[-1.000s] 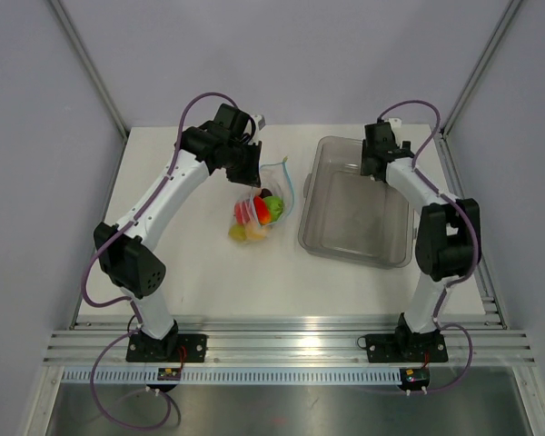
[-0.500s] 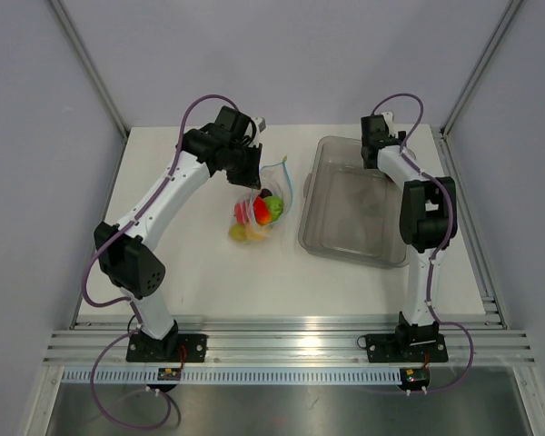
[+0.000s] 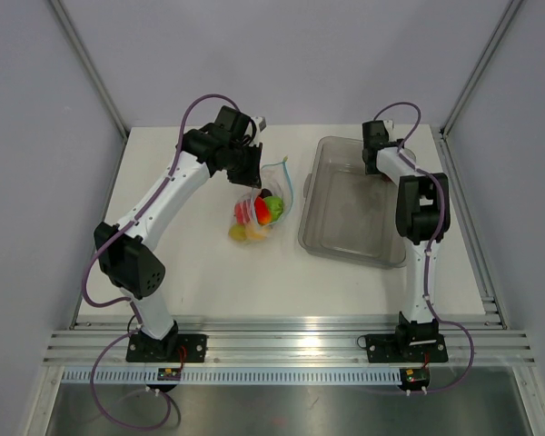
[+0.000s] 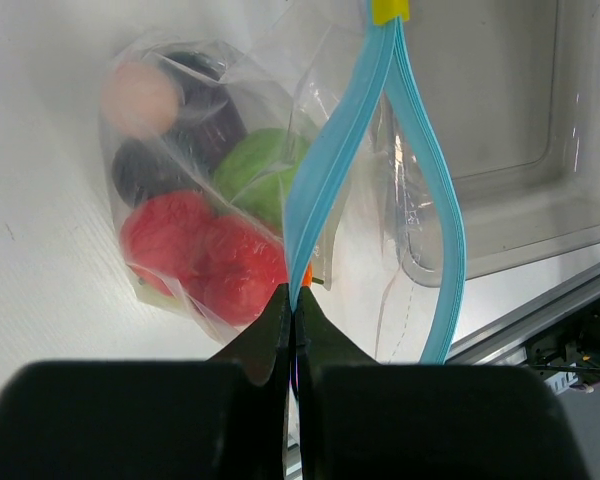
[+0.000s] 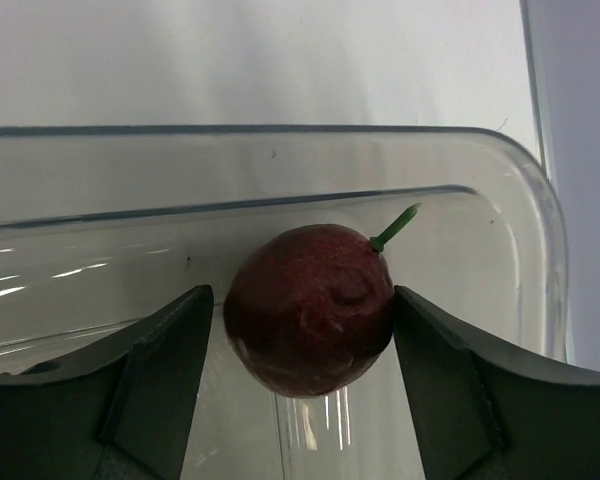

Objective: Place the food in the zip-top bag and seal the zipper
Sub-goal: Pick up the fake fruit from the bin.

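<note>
L claw (image 4: 292, 300) pinches shut on the zipper (image 4: 335, 150), holding the bag's (image 4: 180, 230) mouth lifted just left of the bin (image 4: 510, 215) for loading. R claw (image 5: 302, 305) stands open astride a dark red fruit (image 5: 310, 315) at the bin's far end (not gripping yet).

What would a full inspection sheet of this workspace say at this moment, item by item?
Surface: white table, with the bag and the bin on it.
Job's things: zip-top bag holds red, green, dark and pink toy food; zipper is open; one dark red fruit lies in the bin's corner.
Clutter: grey translucent bin, right of the bag.
Hands: left hand shut on the zipper; right hand open around the dark red fruit.
Cables: purple cables run along both arms.
Surroundings: grey walls; metal rail at the near edge.
</note>
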